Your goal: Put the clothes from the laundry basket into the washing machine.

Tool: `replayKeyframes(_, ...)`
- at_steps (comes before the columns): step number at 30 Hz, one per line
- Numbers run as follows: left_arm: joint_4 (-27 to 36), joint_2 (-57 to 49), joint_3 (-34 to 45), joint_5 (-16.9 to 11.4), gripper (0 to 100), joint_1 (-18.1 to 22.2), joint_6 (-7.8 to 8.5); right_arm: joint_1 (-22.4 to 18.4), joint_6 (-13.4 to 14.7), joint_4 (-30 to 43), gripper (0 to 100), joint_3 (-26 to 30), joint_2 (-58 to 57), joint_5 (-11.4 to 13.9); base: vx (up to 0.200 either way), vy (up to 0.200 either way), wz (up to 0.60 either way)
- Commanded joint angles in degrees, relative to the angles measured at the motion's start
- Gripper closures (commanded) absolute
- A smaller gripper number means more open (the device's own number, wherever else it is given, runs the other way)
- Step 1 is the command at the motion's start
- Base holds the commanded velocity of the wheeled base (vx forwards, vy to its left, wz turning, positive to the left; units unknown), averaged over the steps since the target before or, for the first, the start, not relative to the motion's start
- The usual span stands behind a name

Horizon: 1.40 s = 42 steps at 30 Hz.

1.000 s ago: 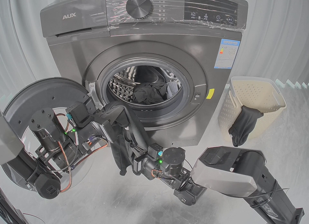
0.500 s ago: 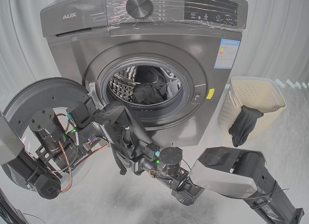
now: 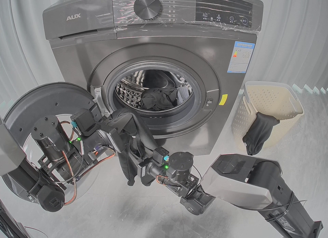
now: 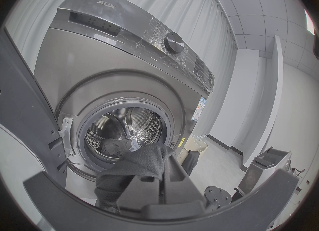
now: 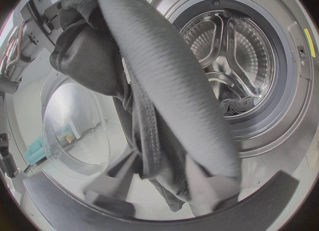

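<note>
1. The dark garment (image 3: pixel 136 136) hangs in front of the washing machine (image 3: pixel 153 37), just below and to the left of the drum opening (image 3: pixel 153 91) and not yet inside it.
2. The left end effector (image 4: pixel 161 180) is clamped tight on a bunched upper part of it.
3. The right end effector (image 5: pixel 161 188) sits lower with its jaws spread wide. The cloth runs between them but does not look pinched.
4. Risk: most of the cloth trails down towards the floor. If only the gripped bunch goes in, the tail may catch on the lower door seal or hang out over the rim.
5. Risk: a stretched band of cloth lies across the right end effector and could snag there, dragging the garment back out as the arms part.
6. Risk: with a single hold, the bunch could slip and drop to the floor.
7. The open door (image 3: pixel 41 102) stands close beside the left arm, narrowing its path.
8. A black garment (image 3: pixel 159 98) already lies in the drum.
9. The laundry basket (image 3: pixel 270 84) stands to the right of the machine with another dark piece (image 3: pixel 259 132) draped over its rim.
</note>
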Motion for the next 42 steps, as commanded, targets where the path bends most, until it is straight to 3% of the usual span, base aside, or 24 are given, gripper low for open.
replayKeyframes(1, 0.0, 0.1, 0.0, 0.0, 100, 0.1, -0.03, 0.0, 0.0, -0.2, 100, -0.1, 0.2, 0.0, 0.0, 0.0, 0.0)
replayKeyframes(7, 0.0, 0.4, -0.1, 0.0, 100, 0.5, -0.03, 0.4, 0.0, -1.7, 100, 1.4, 0.0, -0.2, 0.0, 0.0, 0.0)
replayKeyframes(10, 0.0, 0.4, -0.1, 0.0, 100, 0.7, -0.03, 0.9, 0.0, -2.9, 100, 5.6, -1.6, -0.2, 0.0, 0.0, 0.0)
replayKeyframes(14, 0.0, 0.4, -0.1, 0.0, 100, 1.2, 0.06, 2.5, 0.1, -4.4, 100, 16.2, -8.7, 0.4, 0.0, 0.0, 0.0)
replayKeyframes(22, 0.0, 0.4, -0.1, 0.0, 100, 1.7, 0.06, 4.3, 0.1, -5.8, 100, 31.0, -20.4, 2.7, 0.0, 0.0, 0.0)
replayKeyframes(32, 0.0, -0.3, 0.7, -0.1, 100, 3.7, -0.03, -2.3, -1.6, -6.0, 100, 43.0, -31.8, 5.0, 0.0, 0.0, 0.0)
replayKeyframes(37, 0.0, -1.2, 1.6, -0.2, 100, 4.7, -0.03, -6.7, -2.9, -6.0, 100, 45.7, -36.3, 7.3, 0.0, 0.0, 0.0)
replayKeyframes(39, 0.0, -1.3, 1.7, -0.2, 100, 4.7, -0.03, -6.8, -2.9, -6.0, 100, 45.7, -36.3, 7.3, 0.0, 0.0, 0.0)
replayKeyframes(42, 0.1, -5.5, 3.9, -0.8, 100, 4.4, -0.21, -10.3, -2.8, -6.1, 100, 45.7, -38.6, 7.4, 0.0, 0.0, 0.0)
